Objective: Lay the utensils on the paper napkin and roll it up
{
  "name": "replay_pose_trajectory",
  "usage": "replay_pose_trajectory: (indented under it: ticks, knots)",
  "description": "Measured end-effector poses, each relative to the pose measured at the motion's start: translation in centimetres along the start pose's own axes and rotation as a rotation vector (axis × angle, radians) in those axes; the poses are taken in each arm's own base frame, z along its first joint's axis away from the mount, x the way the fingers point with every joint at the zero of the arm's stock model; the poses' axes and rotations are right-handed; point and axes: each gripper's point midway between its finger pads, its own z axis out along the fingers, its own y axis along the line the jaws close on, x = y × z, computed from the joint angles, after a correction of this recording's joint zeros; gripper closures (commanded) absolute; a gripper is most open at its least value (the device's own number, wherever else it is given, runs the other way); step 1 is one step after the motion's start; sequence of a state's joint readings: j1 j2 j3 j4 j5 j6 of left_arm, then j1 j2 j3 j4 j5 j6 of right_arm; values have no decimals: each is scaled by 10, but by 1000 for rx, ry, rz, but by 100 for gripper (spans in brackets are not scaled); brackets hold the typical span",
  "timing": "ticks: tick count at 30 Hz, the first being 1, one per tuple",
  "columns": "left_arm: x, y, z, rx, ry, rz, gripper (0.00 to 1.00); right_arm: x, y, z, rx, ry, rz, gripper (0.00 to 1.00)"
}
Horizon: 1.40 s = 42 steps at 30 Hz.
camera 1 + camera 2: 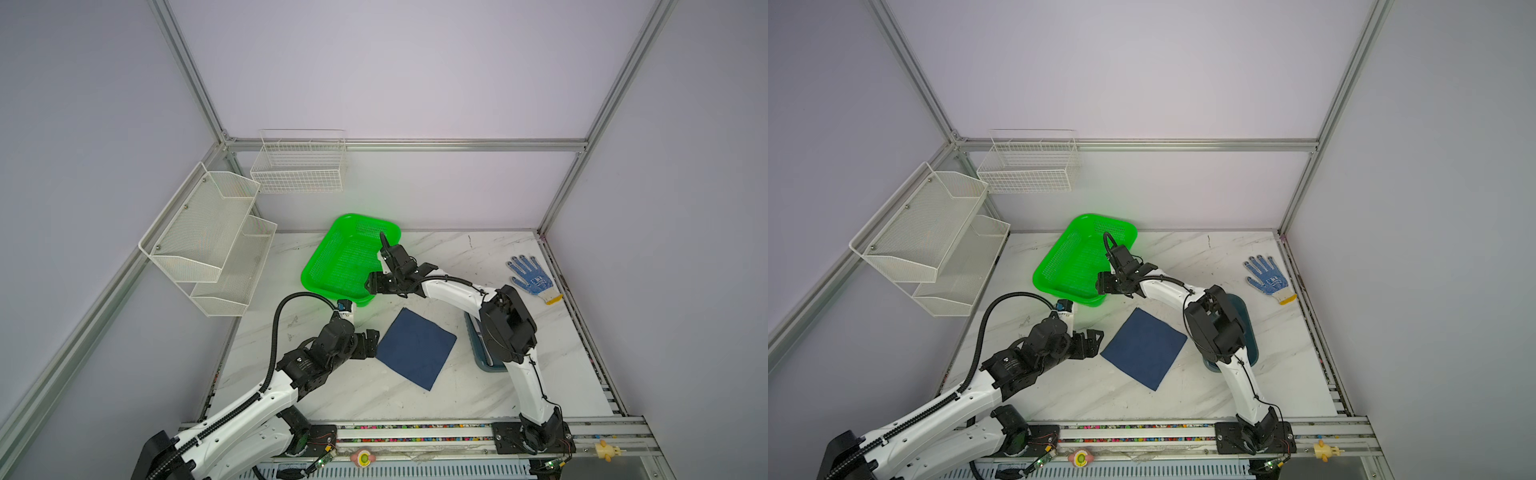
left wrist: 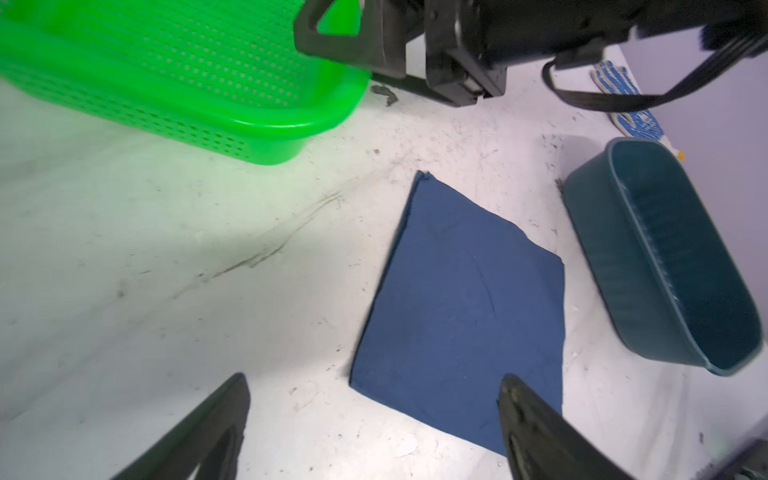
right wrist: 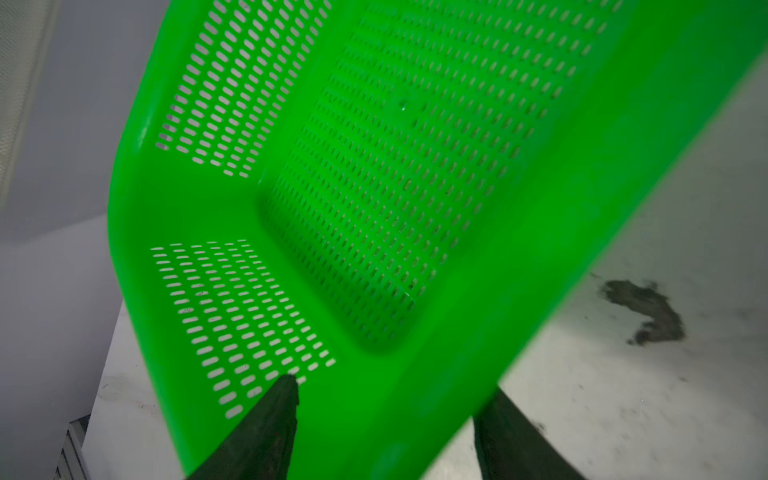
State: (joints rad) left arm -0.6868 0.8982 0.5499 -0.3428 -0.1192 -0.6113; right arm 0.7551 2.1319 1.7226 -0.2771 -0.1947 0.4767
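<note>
A white marble table (image 1: 478, 257) is shown in both top views, walled on three sides. Two white racks (image 1: 208, 237) are fixed to the walls above its left rear corner.

A green basket (image 1: 332, 249) is set at the rear left. The right gripper (image 3: 392, 386) is placed astride the basket's right wall. One finger (image 3: 266, 432) is seen inside against the slotted wall, and the other is outside, partly hidden by the rim. The jaws are held well apart with the wall between them. The wall is not pinched.

The right arm (image 1: 507, 324) is stretched from the front right across to the basket. Most of a teal tray (image 2: 665, 257) is covered by it in both top views. The tray is laid just right of the napkin, apart from it.

The napkin (image 1: 415, 347) is spread flat on bare table at the centre. One corner is pointed toward the basket, near it but not touching. The left gripper (image 2: 374, 378) is held at the napkin's left corner, with its jaws spread wide and nothing between them. In the left wrist view one finger is seen over the napkin's edge and the other over bare marble.

A blue-dotted glove (image 1: 532, 278) is laid at the right rear, well apart from everything else. A dark smear (image 3: 644, 311) is seen on the table just beside the basket.
</note>
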Motion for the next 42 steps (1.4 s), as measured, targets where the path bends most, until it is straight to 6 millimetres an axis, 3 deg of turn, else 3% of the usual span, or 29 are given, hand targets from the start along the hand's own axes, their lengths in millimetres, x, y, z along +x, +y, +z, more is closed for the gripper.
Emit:
replay_pose_trajectory:
  ticks: [2, 5, 9, 12, 16, 19, 25, 31, 38, 42]
  knots:
    - [6, -10, 8, 51, 40, 12, 17, -5, -6, -39, 29, -50, -2, 29]
    - [23, -24, 25, 117, 131, 32, 20, -21, -27, -114, 63, -170, 33, 29]
    - [54, -37, 46, 162, 281, 56, 27, -30, -92, -210, 155, -356, 145, 29]
    - [68, -51, 60, 185, 363, 85, 27, -11, -148, -261, 271, -436, 238, 30]
    - [76, -65, 76, 199, 414, 102, 28, 22, -190, -295, 384, -450, 312, 34]
    - [83, -61, 88, 167, 444, 99, 28, 42, -212, -299, 449, -414, 346, 36]
    - [78, -55, 101, 94, 438, 91, 28, 81, -247, -277, 579, -254, 405, 35]
    - [70, -51, 108, 53, 426, 109, 27, 103, -270, -254, 664, -132, 429, 48]
    - [67, -36, 99, 0, 437, 182, 21, 122, -295, -237, 714, -18, 450, 60]
    - [45, -43, 79, 37, 371, 248, 18, 130, -310, -230, 721, 41, 474, 61]
